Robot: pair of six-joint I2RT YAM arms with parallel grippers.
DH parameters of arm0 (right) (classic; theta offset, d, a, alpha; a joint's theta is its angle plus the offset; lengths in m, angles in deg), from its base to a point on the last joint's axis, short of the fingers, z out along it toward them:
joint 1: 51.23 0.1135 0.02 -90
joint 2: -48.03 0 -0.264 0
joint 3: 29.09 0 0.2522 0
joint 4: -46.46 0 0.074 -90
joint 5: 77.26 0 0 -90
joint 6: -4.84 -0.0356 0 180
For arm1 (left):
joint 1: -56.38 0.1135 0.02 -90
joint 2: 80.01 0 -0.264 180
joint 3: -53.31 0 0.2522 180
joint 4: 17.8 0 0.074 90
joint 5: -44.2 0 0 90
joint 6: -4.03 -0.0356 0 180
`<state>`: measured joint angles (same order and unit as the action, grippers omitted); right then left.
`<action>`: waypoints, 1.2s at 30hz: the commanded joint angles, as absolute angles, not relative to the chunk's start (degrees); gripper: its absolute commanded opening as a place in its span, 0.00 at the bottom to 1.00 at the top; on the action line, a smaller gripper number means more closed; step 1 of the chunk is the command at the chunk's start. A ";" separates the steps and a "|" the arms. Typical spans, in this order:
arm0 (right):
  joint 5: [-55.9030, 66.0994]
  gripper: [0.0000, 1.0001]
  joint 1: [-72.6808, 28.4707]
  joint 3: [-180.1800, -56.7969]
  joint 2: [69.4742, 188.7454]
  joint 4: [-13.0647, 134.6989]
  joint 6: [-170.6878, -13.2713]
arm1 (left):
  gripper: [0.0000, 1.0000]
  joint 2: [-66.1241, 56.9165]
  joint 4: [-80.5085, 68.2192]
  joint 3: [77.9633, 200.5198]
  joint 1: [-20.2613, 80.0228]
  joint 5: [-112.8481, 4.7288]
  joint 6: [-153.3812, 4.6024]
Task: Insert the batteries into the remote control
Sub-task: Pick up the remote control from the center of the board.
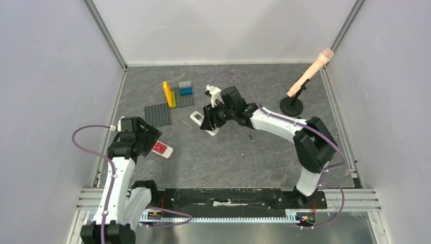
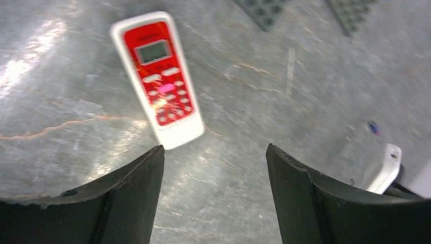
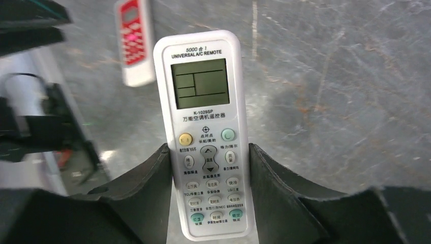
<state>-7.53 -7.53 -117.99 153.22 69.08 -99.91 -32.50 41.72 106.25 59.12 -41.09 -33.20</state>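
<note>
**Ana:** Where can a hand get through?

**Ben:** Over the near middle of the surface, between the two arms. It is bare there.

**Ana:** What is in the way?

**Ben:** Brick plates sit toward the far left corner. A microphone stand is by the far right corner. A red remote lies near the left edge, just past the wide-apart left hand. A tiny battery lies right of the middle. A white remote fills the right hand.

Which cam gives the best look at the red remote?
Left wrist: the red remote lies face up and whole, with screen and buttons visible, though slightly blurred. Top external shows it tiny, with its screen end hidden. Right wrist catches it only blurred, near the top-left corner.
</note>
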 commanded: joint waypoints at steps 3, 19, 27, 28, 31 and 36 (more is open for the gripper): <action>-31.87 0.32 -11.22 -103.63 142.24 42.92 -129.34 | 0.79 -41.65 29.76 108.62 58.77 -63.45 -43.81; -35.78 0.31 -12.05 -84.34 137.83 -34.71 -195.46 | 0.86 -48.35 -42.59 91.24 57.13 -96.20 -15.90; -35.93 0.31 -11.99 -84.69 137.88 -32.46 -195.78 | 0.93 -42.70 -46.71 93.60 43.35 -96.61 -20.65; -36.00 0.31 -11.97 -84.69 138.05 -32.51 -195.99 | 0.93 -41.65 -45.69 94.13 41.15 -96.39 -22.71; -36.22 0.31 -11.95 -84.69 138.28 -33.20 -196.93 | 0.93 -38.66 -41.72 96.36 37.25 -96.02 -28.62; -36.11 0.31 -11.80 -84.06 138.11 -36.56 -200.89 | 0.94 -35.34 -42.49 99.13 36.54 -96.75 -31.15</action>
